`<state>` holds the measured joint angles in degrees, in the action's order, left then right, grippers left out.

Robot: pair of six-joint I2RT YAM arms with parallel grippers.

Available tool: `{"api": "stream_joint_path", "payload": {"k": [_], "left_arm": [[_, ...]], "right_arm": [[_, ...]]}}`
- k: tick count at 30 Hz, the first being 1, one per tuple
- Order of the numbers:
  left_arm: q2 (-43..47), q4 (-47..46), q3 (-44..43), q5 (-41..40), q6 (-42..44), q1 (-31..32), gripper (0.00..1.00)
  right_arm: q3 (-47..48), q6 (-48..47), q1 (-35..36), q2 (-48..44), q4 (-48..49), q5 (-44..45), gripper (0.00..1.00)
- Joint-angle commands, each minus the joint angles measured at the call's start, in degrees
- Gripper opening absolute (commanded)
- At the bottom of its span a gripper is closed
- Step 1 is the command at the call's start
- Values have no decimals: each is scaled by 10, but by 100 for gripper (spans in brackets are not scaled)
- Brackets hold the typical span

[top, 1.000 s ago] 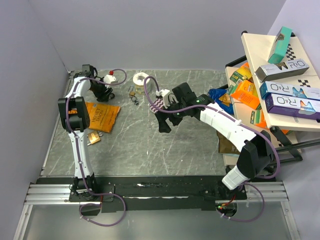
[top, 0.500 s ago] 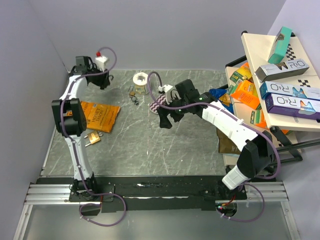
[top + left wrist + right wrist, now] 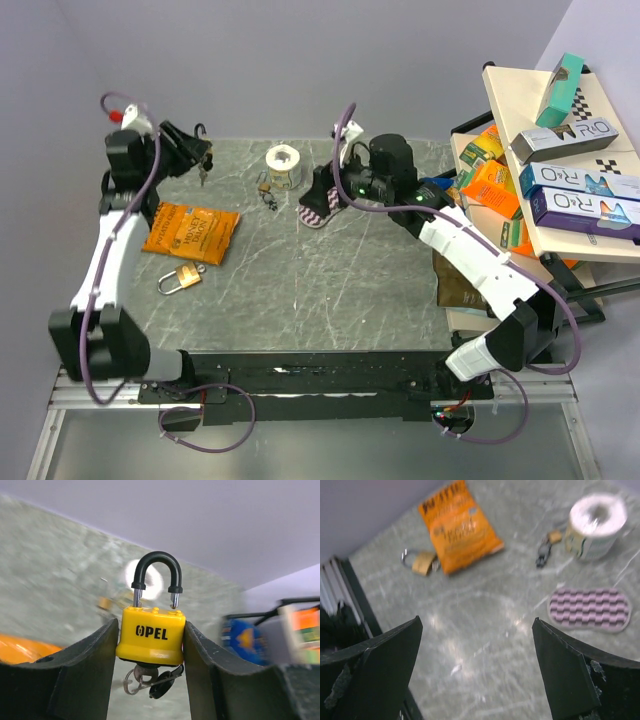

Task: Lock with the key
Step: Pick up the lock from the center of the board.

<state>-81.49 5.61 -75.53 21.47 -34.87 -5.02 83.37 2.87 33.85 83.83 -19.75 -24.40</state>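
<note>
**While the left gripper (image 3: 150,625) pinches a yellow padlock (image 3: 151,639), the right gripper (image 3: 477,625) hangs spread**

Where the left arm reaches into the upper left of the overhead view, its two fingers (image 3: 85,670) press against either side of the yellow padlock, holding it upright and off the table (image 3: 330,290). The black shackle (image 3: 156,572) is raised, and its right end sits just above the body. A key (image 3: 145,672) is stuck in the underside, with a ring and a dark-headed key dangling from it.

Over at top centre, the right gripper hovers with its fingers wide apart and nothing between them. Its own camera looks down on a striped pad (image 3: 587,609), a tape roll (image 3: 597,522) in the upper right, and a small lock (image 3: 546,545) just left of the roll. An orange snack bag (image 3: 190,232) lies on the left of the table, with a brass padlock (image 3: 180,277) just below it.
</note>
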Motion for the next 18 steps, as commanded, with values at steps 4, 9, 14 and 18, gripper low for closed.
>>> {"api": "stream_joint_path", "payload": {"k": [4, 9, 14, 18], "left_arm": [[151, -63, 114, -51, -272, 40, 1], [227, -38, 165, -107, -385, 69, 1], [237, 5, 159, -127, -436, 90, 3], [237, 13, 160, -111, -469, 92, 5]], "right_arm": [[88, 115, 51, 40, 125, 99, 100], [136, 104, 123, 77, 132, 203, 100], [152, 91, 177, 112, 148, 243, 100], [166, 76, 203, 140, 161, 297, 100]]}}
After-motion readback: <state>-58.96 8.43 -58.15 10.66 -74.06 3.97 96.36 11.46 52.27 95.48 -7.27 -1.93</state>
